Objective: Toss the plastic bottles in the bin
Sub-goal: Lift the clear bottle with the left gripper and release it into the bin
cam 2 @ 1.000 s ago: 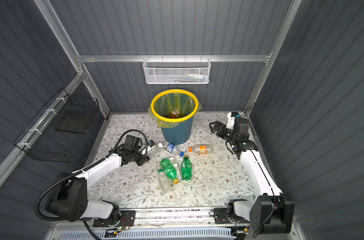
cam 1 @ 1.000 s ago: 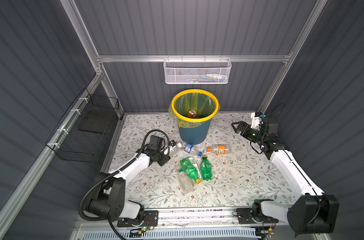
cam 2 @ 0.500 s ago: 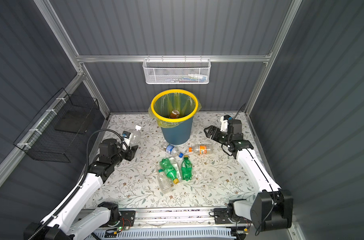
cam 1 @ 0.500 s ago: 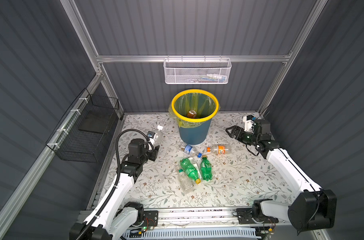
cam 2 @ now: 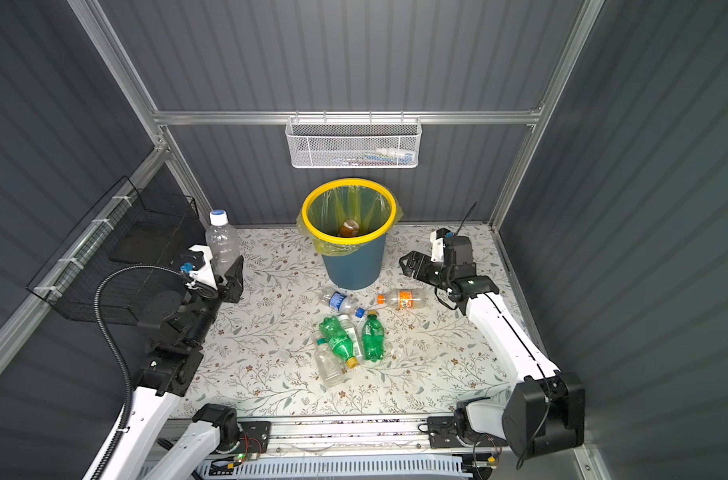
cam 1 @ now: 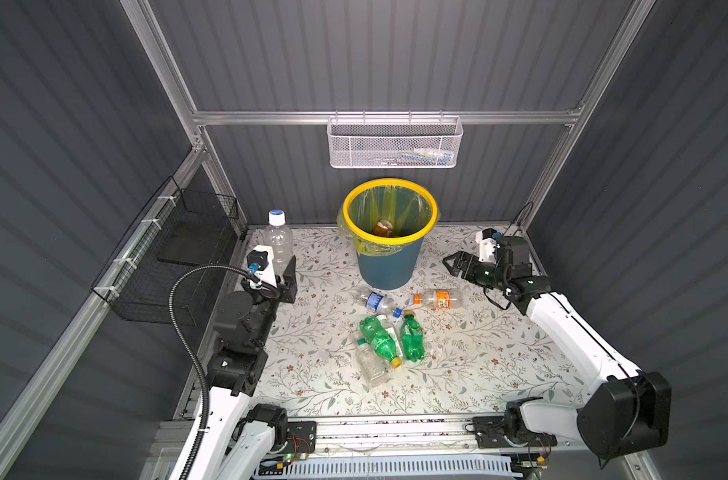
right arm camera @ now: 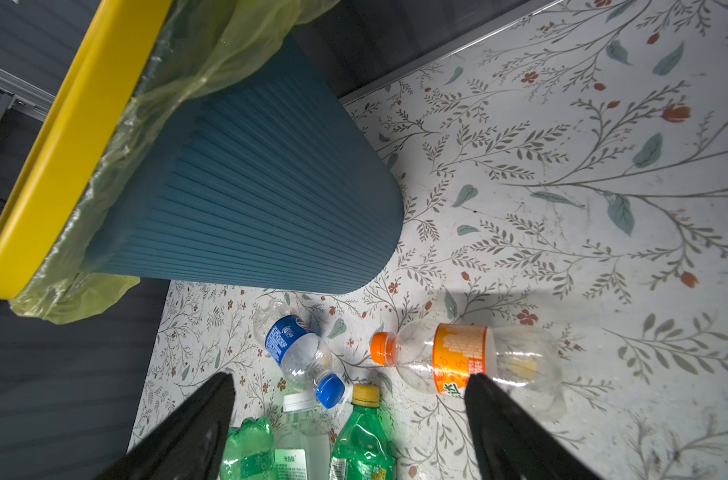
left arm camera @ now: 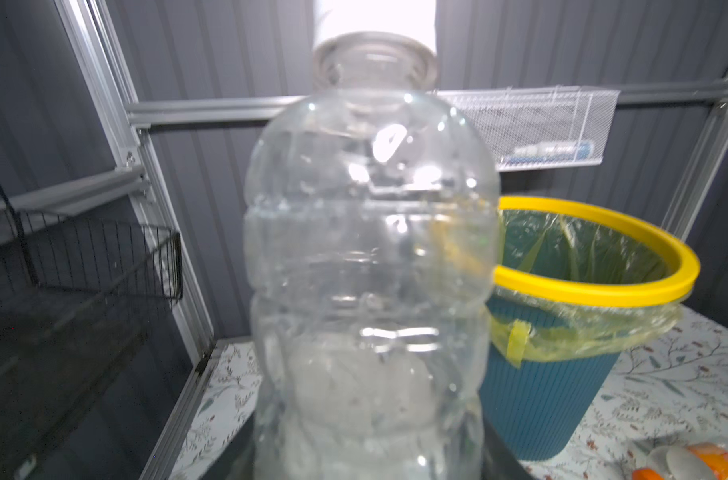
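1. clear bottle point(cam 1: 279, 237), pale cap: upright and raised off the table point(cam 1: 478, 365), to the left of the bin point(cam 1: 389, 240) and apart from it; not yet over the rim.
2. left gripper point(cam 1: 286, 272): pinched on the lower part of that clear bottle, whose body fills the left wrist view.
3. bin: stands at the back middle of the table. one brown bottle point(cam 1: 383, 227) lies inside on the liner; no other is visible within.
4. lying on the table in front of the bin are six bottles: a blue-label bottle point(cam 1: 374, 301), an orange-label bottle point(cam 1: 439, 299), two green bottles point(cam 1: 378, 338), and two more clear ones in the same heap.
5. right gripper point(cam 1: 451, 266): jaws spread, holding nothing, to the right of the bin, near the orange-label bottle but not touching it.
6. assessment: early stage. one bottle is deposited, one is in hand and six are outstanding. the held bottle needs carrying over the opening before release.
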Controlling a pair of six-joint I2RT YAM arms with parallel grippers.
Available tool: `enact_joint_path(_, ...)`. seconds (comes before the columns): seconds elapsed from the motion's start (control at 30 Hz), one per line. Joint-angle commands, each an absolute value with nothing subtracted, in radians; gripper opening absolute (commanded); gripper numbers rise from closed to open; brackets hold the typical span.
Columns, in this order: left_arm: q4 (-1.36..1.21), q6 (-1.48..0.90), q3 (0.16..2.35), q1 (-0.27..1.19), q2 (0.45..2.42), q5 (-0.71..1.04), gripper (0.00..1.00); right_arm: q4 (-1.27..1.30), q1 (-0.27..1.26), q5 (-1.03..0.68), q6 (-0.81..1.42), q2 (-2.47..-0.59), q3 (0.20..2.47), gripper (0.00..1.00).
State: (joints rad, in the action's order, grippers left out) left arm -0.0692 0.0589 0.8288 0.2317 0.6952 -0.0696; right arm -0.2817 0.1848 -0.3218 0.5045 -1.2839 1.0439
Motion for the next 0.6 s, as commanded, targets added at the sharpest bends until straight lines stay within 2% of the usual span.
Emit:
enact_joint_path(0.0, -0.149, 0.078, 0.95, 0.226, 0.727, 0.012, 0.54, -0.298, 0.193, -0.286, 0.497, -1.272, 1.065, 0.88)
enact_joint_path(0.13, -0.185, 0.079, 1.036, 0.227, 0.78, 0.061, 0.54, -0.304, 0.195, -0.28, 0.502, -1.254, 1.06, 0.88)
enact_joint_path(0.23, -0.177, 0.025, 1.161, 0.227, 0.91, 0.102, 0.54, -0.298, 0.2, -0.272, 0.509, -1.245, 1.055, 0.88)
enact_joint_path(0.37, -0.097, -0.114, 1.395, 0.235, 1.196, 0.196, 0.51, -0.263, 0.213, -0.275, 0.533, -1.247, 1.043, 0.88)
enact_joint_path(0.43, 0.035, -0.111, 1.589, 0.301, 1.368, 0.211, 0.51, -0.255, 0.227, -0.275, 0.539, -1.255, 1.047, 0.88)
enact_joint_path(0.47, 0.141, -0.063, 1.69, 0.359, 1.458, 0.176, 0.55, -0.255, 0.236, -0.275, 0.54, -1.26, 1.051, 0.88)
enact_joint_path(0.5, 0.24, -0.018, 1.791, 0.403, 1.537, 0.139, 0.64, -0.259, 0.245, -0.275, 0.541, -1.264, 1.058, 0.88)
enact_joint_path(0.53, 0.305, 0.001, 1.862, 0.429, 1.594, 0.123, 0.78, -0.265, 0.252, -0.273, 0.539, -1.266, 1.063, 0.88)
enact_joint_path(0.57, 0.351, -0.001, 1.916, 0.445, 1.632, 0.091, 0.99, -0.274, 0.261, -0.27, 0.534, -1.265, 1.067, 0.88)
